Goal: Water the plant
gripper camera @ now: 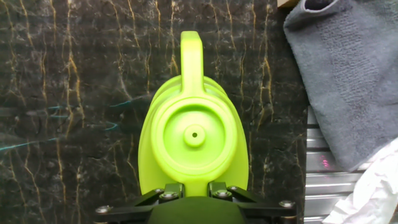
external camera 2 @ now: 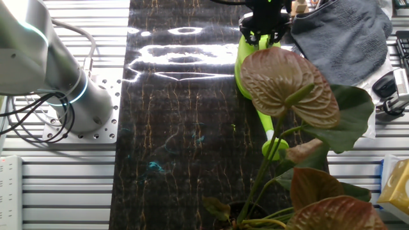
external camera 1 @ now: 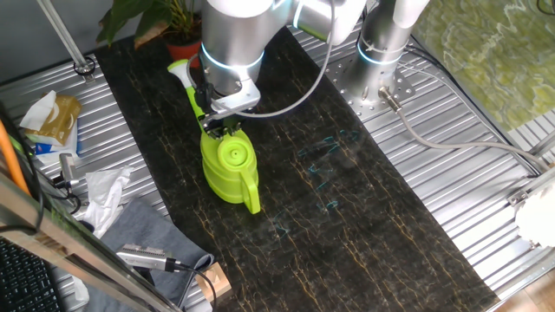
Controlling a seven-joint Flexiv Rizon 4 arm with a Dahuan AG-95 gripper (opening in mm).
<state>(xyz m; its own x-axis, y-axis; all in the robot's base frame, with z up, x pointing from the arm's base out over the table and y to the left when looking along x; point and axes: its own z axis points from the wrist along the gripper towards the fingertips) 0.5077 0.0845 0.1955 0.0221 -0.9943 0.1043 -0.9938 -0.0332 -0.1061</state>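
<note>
The lime-green watering can (external camera 1: 230,165) stands on the black marbled mat (external camera 1: 347,199), its handle towards the front. My gripper (external camera 1: 221,121) is directly over it, its jaws closed on the neck where the spout joins the body. In the hand view the can (gripper camera: 194,134) fills the middle and my gripper (gripper camera: 193,190) clamps the neck at the bottom edge. The plant (external camera 1: 139,17) with dark green leaves stands in its red-orange pot (external camera 1: 184,39) at the mat's far end, just beyond the spout tip (external camera 1: 180,71). In the other fixed view its leaves (external camera 2: 287,83) partly hide the can (external camera 2: 246,64).
A grey towel (external camera 1: 143,230) lies left of the mat; it also shows in the hand view (gripper camera: 348,74). A wooden block (external camera 1: 214,282) and a tool lie near it. Packets and crumpled paper (external camera 1: 52,117) sit at the left. The arm's base (external camera 1: 381,52) is bolted at the right.
</note>
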